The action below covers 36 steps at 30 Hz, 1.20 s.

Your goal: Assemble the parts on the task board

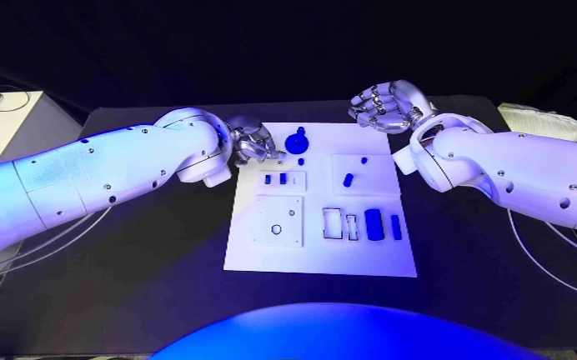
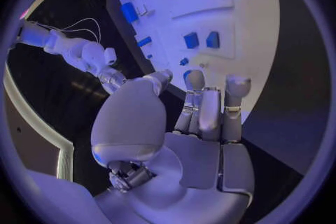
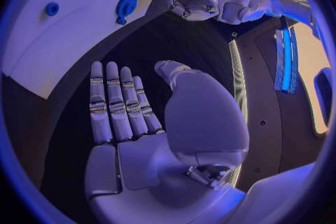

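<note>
Two robot hands are over the far part of the task board [image 1: 320, 256], which lies in the middle of the counter [image 1: 144, 243]. I see the left robot hand [image 1: 255, 143] at the board's 10 o'clock corner, fingers curled and partly closed, holding nothing. The right robot hand [image 1: 387, 107] hovers at the 1 o'clock corner, with fingers spread and nothing in them. I judge that the next part to take is the round blue part [image 1: 298, 141] near 12 o'clock. It is just beside the left robot hand, towards 3 o'clock from it, so the left arm is nearer. I count about seven blue parts; the long bar [image 1: 374, 224] points from 12 to 6 o'clock.
</note>
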### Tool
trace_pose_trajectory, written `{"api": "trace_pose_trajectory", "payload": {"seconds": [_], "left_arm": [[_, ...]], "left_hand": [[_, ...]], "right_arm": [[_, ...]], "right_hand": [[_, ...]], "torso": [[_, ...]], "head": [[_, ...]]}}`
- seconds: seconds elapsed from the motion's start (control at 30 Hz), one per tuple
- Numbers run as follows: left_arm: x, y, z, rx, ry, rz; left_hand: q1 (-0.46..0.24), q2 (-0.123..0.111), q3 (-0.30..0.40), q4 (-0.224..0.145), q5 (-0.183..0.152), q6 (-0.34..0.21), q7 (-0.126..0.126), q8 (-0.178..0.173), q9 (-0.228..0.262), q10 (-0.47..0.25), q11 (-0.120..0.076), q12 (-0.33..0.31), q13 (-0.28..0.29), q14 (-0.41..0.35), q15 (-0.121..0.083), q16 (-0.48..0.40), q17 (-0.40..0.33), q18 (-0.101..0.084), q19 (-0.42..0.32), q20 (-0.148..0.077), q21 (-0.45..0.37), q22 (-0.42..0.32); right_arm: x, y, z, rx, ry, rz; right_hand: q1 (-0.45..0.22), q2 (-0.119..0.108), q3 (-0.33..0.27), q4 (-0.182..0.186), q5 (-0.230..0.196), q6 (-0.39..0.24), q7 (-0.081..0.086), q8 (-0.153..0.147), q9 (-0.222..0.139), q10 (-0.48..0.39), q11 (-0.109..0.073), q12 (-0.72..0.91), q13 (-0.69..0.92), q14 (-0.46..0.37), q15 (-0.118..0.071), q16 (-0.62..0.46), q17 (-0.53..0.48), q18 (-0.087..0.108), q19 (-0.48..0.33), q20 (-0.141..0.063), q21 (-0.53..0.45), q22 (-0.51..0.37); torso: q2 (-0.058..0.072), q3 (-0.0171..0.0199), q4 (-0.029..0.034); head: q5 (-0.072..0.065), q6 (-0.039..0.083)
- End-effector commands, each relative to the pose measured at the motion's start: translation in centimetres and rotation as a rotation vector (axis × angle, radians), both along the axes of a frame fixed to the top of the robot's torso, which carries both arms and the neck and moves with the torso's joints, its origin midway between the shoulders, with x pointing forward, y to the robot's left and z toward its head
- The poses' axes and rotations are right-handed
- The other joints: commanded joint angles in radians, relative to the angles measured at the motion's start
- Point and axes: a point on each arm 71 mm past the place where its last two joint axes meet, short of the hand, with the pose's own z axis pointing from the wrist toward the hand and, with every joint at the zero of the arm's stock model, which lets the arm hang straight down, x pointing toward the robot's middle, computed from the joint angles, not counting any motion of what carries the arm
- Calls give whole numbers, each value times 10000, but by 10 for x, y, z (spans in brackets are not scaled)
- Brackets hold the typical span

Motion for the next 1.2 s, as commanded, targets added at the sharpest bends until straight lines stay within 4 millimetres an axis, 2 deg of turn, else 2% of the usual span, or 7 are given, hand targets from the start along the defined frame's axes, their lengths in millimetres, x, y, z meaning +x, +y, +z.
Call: {"api": "trace_pose_trajectory", "payload": {"seconds": [0.03, 0.2, 0.27, 0.37, 0.6, 0.9, 1.2], "left_arm": [[4, -15, 14, -1792, -1611, -704], [4, -32, 12, -1645, -2749, -1897], [3, -39, 9, -1438, -3145, -2365], [3, -46, 3, -1027, -3650, -2895], [6, -60, -8, 51, -4560, -3664], [11, -68, -17, 1257, -4747, -3985], [15, -70, -23, 1955, -4518, -3982]], "left_hand": [[1269, -247, 1157, -619, 13, -354, 269, -437, -663, -897, 229, -534, -415, -1111, 208, -955, -1222, 318, -1203, 230, -1221, -1379], [1874, -723, 2198, -1429, -109, -435, 430, -942, -1701, -1577, 498, -1598, -1384, -2125, 414, -1459, -2234, 421, -1755, 443, -1593, -1754], [1899, -817, 2273, -1701, -126, -434, 436, -1093, -2092, -1609, 489, -1879, -1719, -2394, 440, -1517, -2521, 432, -1868, 483, -1520, -1665], [1887, -904, 2284, -1966, -125, -380, 427, -1238, -2519, -1637, 473, -2128, -2041, -2522, 444, -1477, -2743, 442, -1957, 480, -1420, -1562], [1640, -1230, 2139, -2228, -102, -245, 280, -1434, -3139, -1810, 536, -2564, -2540, -2584, 487, -1401, -3118, 438, -1994, 513, -1351, -1490], [1494, -1264, 1834, -2443, -126, -75, 97, -1600, -3747, -2333, 662, -3003, -3062, -2811, 599, -1379, -3823, 444, -1992, 634, -1376, -1495], [1505, -1205, 1614, -2511, -114, 146, 138, -1679, -4030, -2580, 698, -3020, -3215, -3026, 639, -1298, -4231, 440, -2040, 677, -1373, -1474]], "right_arm": [[0, 1, 0, -21, -53, 189], [1, 0, 0, -19, -103, 196], [1, 0, 0, -19, -132, 205], [1, 0, 0, -20, -158, 216], [2, 1, 0, -18, -174, 232], [2, 2, 0, -8, -167, 260], [1, 3, 0, 2, -161, 275]], "right_hand": [[-78, 14, -37, -46, 62, -87, 481, -48, -10, -45, 13, -43, -10, -36, 10, -32, -15, 124, -70, -14, -31, -16], [-3, 55, 8, -106, 69, -60, 458, -35, -11, -38, 0, -43, -7, -17, 4, -42, -59, 132, -75, -9, -17, -70], [40, 71, 36, -147, 67, -35, 438, -24, -11, -27, -15, -43, -5, -8, -1, -50, -88, 135, -75, -10, -11, -105], [103, 83, 80, -210, 58, 12, 409, -3, -8, -13, -33, -45, -5, 7, -11, -58, -126, 139, -70, -13, -4, -149], [167, 145, 168, -266, 58, 62, 389, 11, -12, 16, -54, -45, -6, 25, -22, -70, -177, 141, -60, -20, 3, -207], [167, 145, 168, -266, 58, 62, 389, 11, -12, 16, -54, -45, -6, 25, -22, -70, -177, 141, -60, -20, 3, -207], [174, 160, 189, -273, 60, 67, 394, 9, -16, 19, -53, -48, -7, 30, -23, -72, -188, 141, -56, -21, 5, -221]], "torso": [[3, -2, 8], [14, -8, -4], [18, -13, -8], [20, -12, -10], [20, -9, -8], [19, -4, -4], [9, -4, -4]], "head": [[-15, 0], [-52, 0], [-70, 17], [-99, 64], [-141, 125], [-177, 146], [-213, 129]]}}
